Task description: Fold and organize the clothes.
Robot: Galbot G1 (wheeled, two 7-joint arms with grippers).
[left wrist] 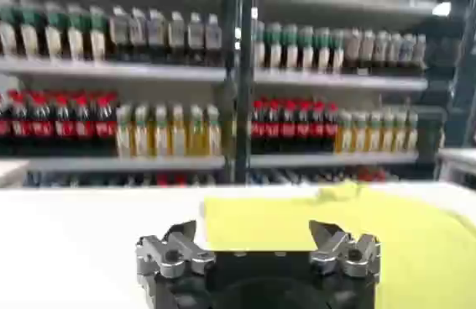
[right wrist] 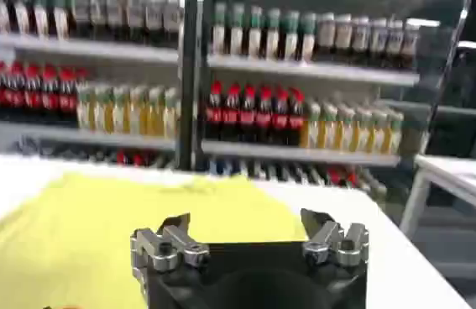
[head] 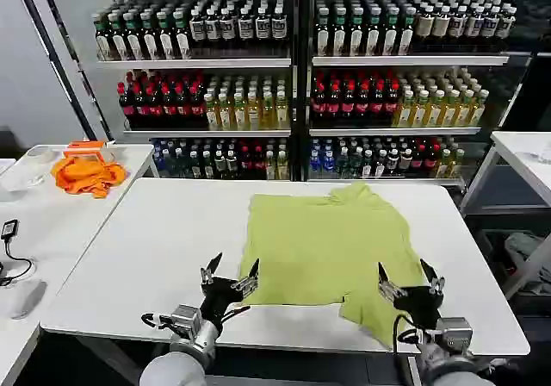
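A light yellow-green T-shirt lies spread out on the white table, right of centre, with a sleeve flap at its near right corner. My left gripper hovers open at the shirt's near left corner, nothing between its fingers. My right gripper stands open over the near right sleeve, also holding nothing. In the left wrist view the shirt spreads ahead of the open left gripper. In the right wrist view the shirt lies ahead of the open right gripper.
An orange cloth and a clear bowl sit on a side table at the left, with a cable and a mouse nearer. Shelves of bottles fill the back. Another white table stands at the right.
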